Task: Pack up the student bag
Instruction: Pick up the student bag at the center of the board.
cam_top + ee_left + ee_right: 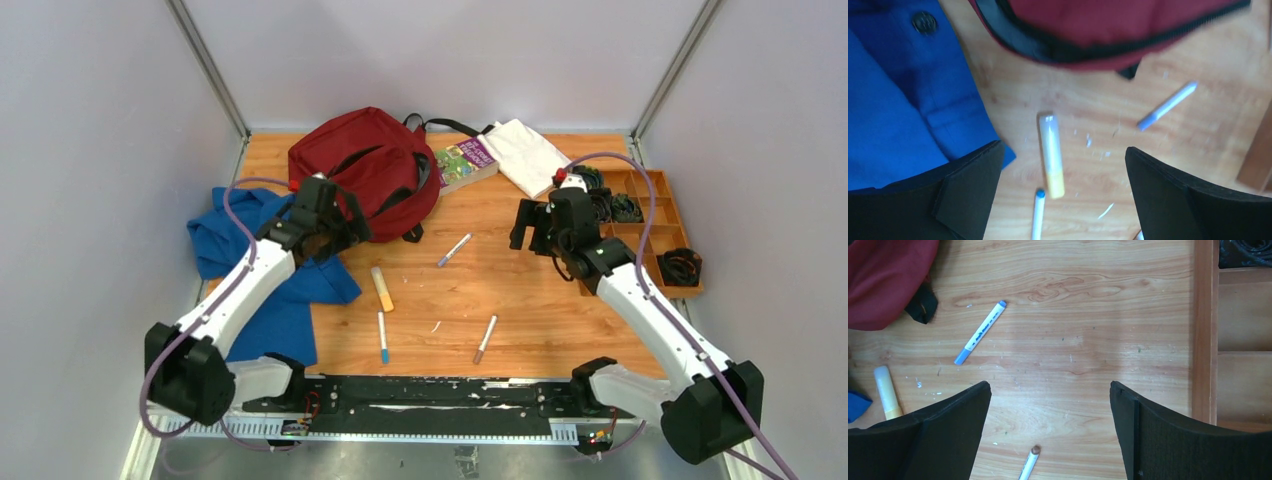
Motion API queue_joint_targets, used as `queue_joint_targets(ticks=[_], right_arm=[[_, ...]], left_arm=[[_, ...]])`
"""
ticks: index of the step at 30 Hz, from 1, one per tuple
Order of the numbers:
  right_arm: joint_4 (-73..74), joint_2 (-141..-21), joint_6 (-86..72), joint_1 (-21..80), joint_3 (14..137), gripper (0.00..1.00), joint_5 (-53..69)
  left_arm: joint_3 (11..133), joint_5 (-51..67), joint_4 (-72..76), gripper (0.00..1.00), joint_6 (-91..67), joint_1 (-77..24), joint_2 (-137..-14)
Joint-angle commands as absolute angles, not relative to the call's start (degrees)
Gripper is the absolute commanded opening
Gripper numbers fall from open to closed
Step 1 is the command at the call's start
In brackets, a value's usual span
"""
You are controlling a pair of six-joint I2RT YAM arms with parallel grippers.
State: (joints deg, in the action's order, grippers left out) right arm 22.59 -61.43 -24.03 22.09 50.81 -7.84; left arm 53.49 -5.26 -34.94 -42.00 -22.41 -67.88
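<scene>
1. Top external view: pens (383,337) lay loose on the worktop (520,290) nearer the arms than the student bag (365,160), a yellow highlighter (382,288) and a blue marker (454,249) among them, probably waiting to be packed.
2. The left tool (1063,152) hung at the bag's near edge, jaws wide apart and empty, its arm stretched forward over a blue garment (260,280).
3. The right tool (1049,387), equally spread and empty, hovered well right of the bag, slanting down to the left.
4. The bag lay at the far side, a book (465,163) just beside its right flank, a white cloth (527,155) beyond.
</scene>
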Motion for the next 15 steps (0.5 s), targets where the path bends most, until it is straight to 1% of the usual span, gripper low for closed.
queue_joint_targets(ticks=[1,5,10,15], right_arm=[[22.7,-58.6,-24.8,21.7,50.0,0.93,-6.1],[23.0,-57.2,-26.3,21.6,49.2,0.93,-5.5],[23.2,-56.7,-27.5,21.6,48.1,0.93,-4.8],[23.5,-56.8,-27.6,21.6,47.5,0.93,-4.3]], left_arm=[[58.8,0.2,-32.4,1.0,-46.1,-14.7,-74.3],[61.8,4.9,-29.3,1.0,-51.4,-11.2,-77.9],[61.4,0.5,-23.7,1.0,-57.1,-10.7,-80.0],[60.7,5.1,-16.7,0.98,-58.9,-10.4,-85.9]])
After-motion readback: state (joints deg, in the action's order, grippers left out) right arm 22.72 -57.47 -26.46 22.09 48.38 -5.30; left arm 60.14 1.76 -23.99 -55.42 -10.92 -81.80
